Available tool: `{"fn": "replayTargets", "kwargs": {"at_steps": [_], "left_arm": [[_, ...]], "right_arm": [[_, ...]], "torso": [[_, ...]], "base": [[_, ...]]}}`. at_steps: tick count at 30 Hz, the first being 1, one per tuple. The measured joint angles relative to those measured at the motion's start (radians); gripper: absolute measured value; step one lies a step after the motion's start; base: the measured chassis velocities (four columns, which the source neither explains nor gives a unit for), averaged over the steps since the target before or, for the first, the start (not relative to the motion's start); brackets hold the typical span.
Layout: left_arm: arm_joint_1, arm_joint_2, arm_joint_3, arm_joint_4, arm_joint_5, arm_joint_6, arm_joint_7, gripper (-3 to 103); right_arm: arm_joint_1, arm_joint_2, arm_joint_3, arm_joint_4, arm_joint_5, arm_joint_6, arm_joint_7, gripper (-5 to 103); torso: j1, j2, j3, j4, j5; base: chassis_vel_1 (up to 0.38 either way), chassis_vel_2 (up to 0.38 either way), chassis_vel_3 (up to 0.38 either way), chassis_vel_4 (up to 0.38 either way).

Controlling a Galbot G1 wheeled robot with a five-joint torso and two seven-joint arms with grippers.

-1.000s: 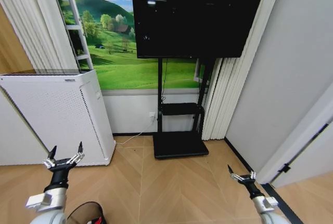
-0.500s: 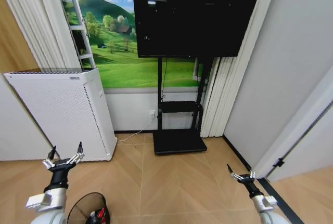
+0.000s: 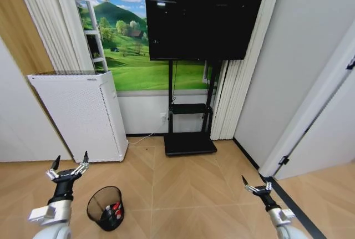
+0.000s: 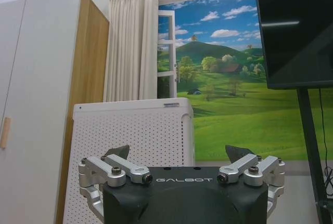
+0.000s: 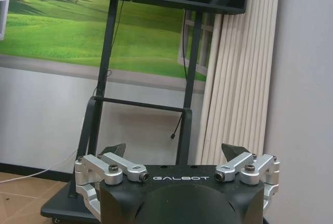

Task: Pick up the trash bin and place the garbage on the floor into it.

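1. The left gripper (image 3: 70, 165) is raised at the lower left of the head view, above the floor (image 3: 183, 194). Its jaws are spread wide, with nothing between them. In the left wrist view the same left gripper (image 4: 183, 154) shows its 2 dark fingertips (image 4: 119, 152) far apart, facing the white perforated appliance (image 4: 136, 146).
2. The white perforated appliance (image 3: 77, 114) stands upright against the wall, behind the left gripper and to the left of the TV stand (image 3: 189, 122).
3. The trash bin (image 3: 105, 207) stands upright on the floor just to the right of the left arm, in front of the appliance and apart from it. Neither gripper touches it.
4. Red-and-white garbage (image 3: 115, 208) lies inside the bin, seen through the mesh; how many pieces there are I cannot tell.
5. The black TV (image 3: 204, 17) sits on its stand in the middle, in front of a green landscape mural (image 3: 125, 56).
6. The right gripper (image 3: 255, 184) is held up at the lower right, over the floor near the dark strip along the wall. Its jaws are wide apart and hold nothing. In the right wrist view the right gripper (image 5: 176, 152) faces the stand's legs (image 5: 99, 109) and a white curtain (image 5: 237, 68).
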Motion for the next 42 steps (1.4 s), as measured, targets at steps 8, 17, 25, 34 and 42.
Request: {"fn": "replayTargets", "kwargs": {"at_steps": [8,17,25,34,42], "left_arm": [[-0.006,0.001,0.002,0.008,0.000,0.000,0.000,100],[-0.012,0.003,0.007,0.016,0.000,0.000,0.000,100],[-0.014,0.001,0.009,0.020,0.000,-0.001,0.001,100],[-0.013,0.004,0.007,0.021,-0.003,-0.003,0.002,100],[-0.006,-0.001,0.004,0.020,-0.004,-0.012,0.008,100]], "right_arm": [[0.012,0.000,-0.011,-0.011,0.010,0.002,-0.007,100],[0.028,0.002,-0.025,-0.032,0.007,0.006,-0.011,100],[0.041,0.002,-0.028,-0.044,-0.001,0.013,-0.023,100],[0.042,0.002,-0.028,-0.043,-0.003,0.013,-0.026,100],[0.039,0.005,-0.026,-0.048,0.016,0.032,-0.057,100]], "torso": [[0.000,0.000,-0.001,-0.0001,0.0002],[0.000,-0.001,-0.001,-0.0001,0.0001],[-0.001,-0.001,-0.001,-0.0006,0.0002],[-0.001,-0.001,-0.001,-0.0002,-0.0003],[-0.001,-0.002,-0.001,0.0000,0.0009]], "base": [[0.282,0.068,-0.297,-0.075],[0.134,-0.082,-0.109,0.067],[0.147,-0.243,-0.174,0.230],[0.276,-0.137,-0.271,0.143],[0.352,-0.042,-0.354,0.053]]}}
